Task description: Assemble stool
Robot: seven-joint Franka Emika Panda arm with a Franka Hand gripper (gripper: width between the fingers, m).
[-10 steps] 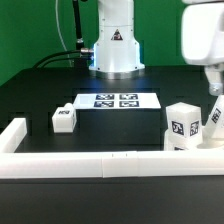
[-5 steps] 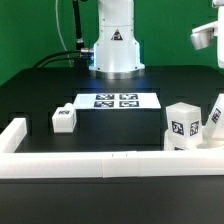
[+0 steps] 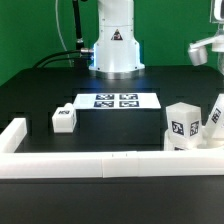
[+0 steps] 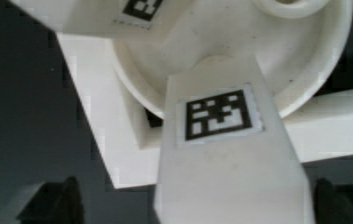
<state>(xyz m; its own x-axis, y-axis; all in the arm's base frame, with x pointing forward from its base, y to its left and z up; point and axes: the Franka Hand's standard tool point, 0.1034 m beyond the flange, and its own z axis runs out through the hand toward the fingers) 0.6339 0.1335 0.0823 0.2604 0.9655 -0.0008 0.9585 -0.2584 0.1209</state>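
Note:
The stool's white seat (image 3: 184, 126) sits at the exterior view's right, against the border rail, tags facing out. A tagged leg (image 3: 215, 118) stands tilted on its far side. A second loose leg (image 3: 64, 118) lies at the left. In the wrist view the leg (image 4: 223, 120) stretches from the round seat disc (image 4: 191, 45) toward the camera. My gripper (image 3: 204, 50) hangs low near the seat at the frame's right edge. In the wrist view the gripper (image 4: 199, 205) is open, and its dark fingers (image 4: 48, 200) stand apart from the leg. It holds nothing.
The marker board (image 3: 115, 101) lies flat in front of the robot base (image 3: 115, 50). The long white border rail (image 3: 100, 163) runs along the front, with a raised end at the left (image 3: 14, 132).
One second ago my hand was near the tilted leg. It has since come down a little. The leg and seat have stayed put.

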